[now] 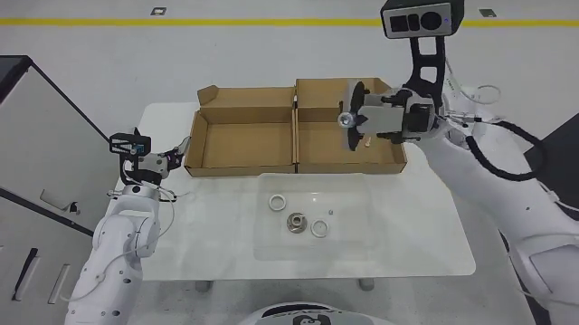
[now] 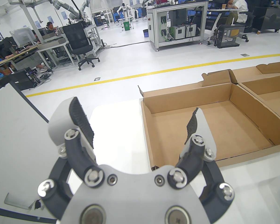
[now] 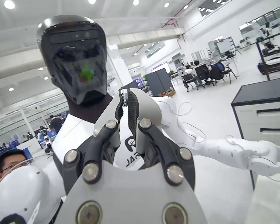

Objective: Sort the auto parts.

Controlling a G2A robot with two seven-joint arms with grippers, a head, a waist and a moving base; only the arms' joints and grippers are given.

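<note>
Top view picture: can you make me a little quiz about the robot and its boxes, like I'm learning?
1. True or false: the left pincer is open.
2. The right pincer hangs over: A) a cardboard box B) a sink C) a plate.
3. Fill in: the small metal part is held by the ___ pincer.

Key: 1 true; 2 A; 3 right.
</note>
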